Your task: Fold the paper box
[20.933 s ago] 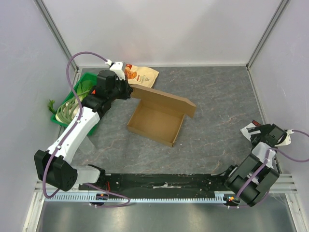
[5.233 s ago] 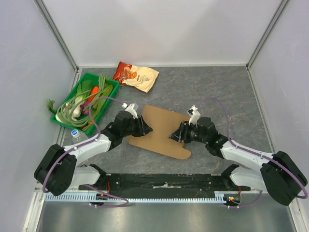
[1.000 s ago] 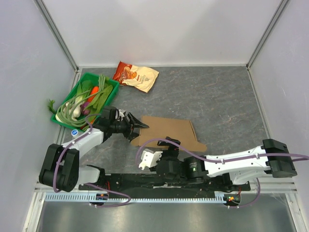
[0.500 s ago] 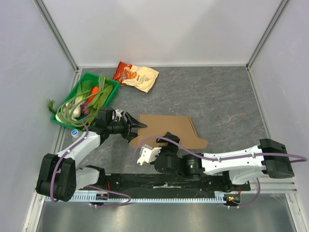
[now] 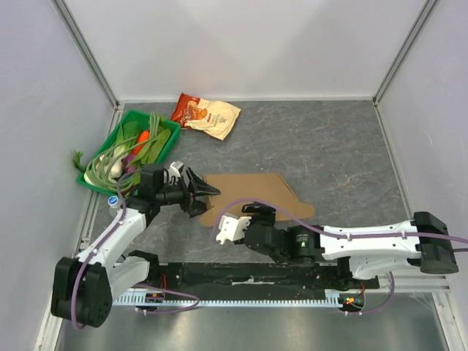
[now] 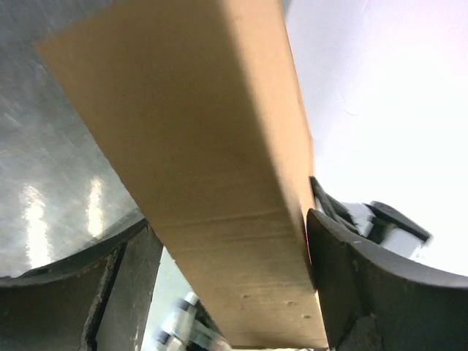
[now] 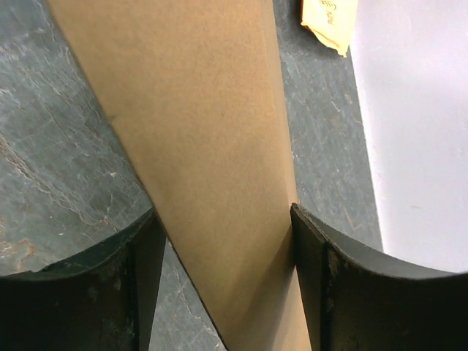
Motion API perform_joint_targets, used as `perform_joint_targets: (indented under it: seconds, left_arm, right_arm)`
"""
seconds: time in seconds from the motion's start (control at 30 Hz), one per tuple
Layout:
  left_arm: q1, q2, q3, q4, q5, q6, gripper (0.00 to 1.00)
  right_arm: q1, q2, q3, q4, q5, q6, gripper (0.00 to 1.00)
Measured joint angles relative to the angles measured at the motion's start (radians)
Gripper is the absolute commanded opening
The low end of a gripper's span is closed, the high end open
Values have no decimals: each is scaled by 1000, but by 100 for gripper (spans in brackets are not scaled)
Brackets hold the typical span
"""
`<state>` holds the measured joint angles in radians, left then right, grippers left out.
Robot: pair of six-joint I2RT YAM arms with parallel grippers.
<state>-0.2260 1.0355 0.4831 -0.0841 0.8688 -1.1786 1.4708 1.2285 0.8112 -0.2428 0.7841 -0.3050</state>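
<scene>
The paper box [image 5: 252,191], plain brown cardboard with a flap sticking out, lies in the middle of the table. My left gripper [image 5: 205,194] straddles its left end. In the left wrist view the paper box [image 6: 212,146] rests against the right finger [image 6: 344,278], with a strip of daylight beside the left finger [image 6: 128,285], so the left gripper [image 6: 228,234] is open. My right gripper [image 5: 256,214] reaches in at the near edge. In the right wrist view the paper box [image 7: 212,131] runs slanted between the jaws and meets both pads; the right gripper [image 7: 223,223] is shut on it.
A green tray [image 5: 100,150] of spring onions and a carrot stands at the far left. A cream-and-red snack bag [image 5: 207,114] lies at the back. A small bottle with a blue cap [image 5: 113,200] stands by the left arm. Walls close three sides.
The left jaws have widened and come off the box's side. The right jaws have narrowed onto the near edge. The box has stayed in about the same place.
</scene>
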Motion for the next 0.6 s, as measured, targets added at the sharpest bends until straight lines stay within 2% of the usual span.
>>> perform_joint_targets:
  seconds: [0.13,0.2,0.23,0.4,0.47,0.5,0.53,0.6]
  left_arm:
    - [32,-96,129,-240,-106,180,84]
    - [30,-172,201,-337,-186,243,82]
    - [30,-213,226,-367,-226,273,77]
    - [54,-320,243,-420,-394,422,76]
    - [55,-306,230,-419,-412,449,69]
    - [55,-290,219,-417,-413,458,65]
    - [55,-263,201,-412,-407,468,64]
    - [56,-218,169,-388,-380,464,63]
  right_arm:
    - [-47,-24,66,-74,-88,32,63]
    - [-80,-24,122,-116,-144,54,63]
    - [-93,-24,147,-132,-171,65,63]
    - [-200,-32,275,-332,-230,159,63]
    - [-230,-24,305,-382,-241,179,65]
    - [-241,-23,307,-388,-251,183,68]
    - [-246,-22,307,-397,-264,190,73]
    - [-253,-20,303,-400,-283,202,78]
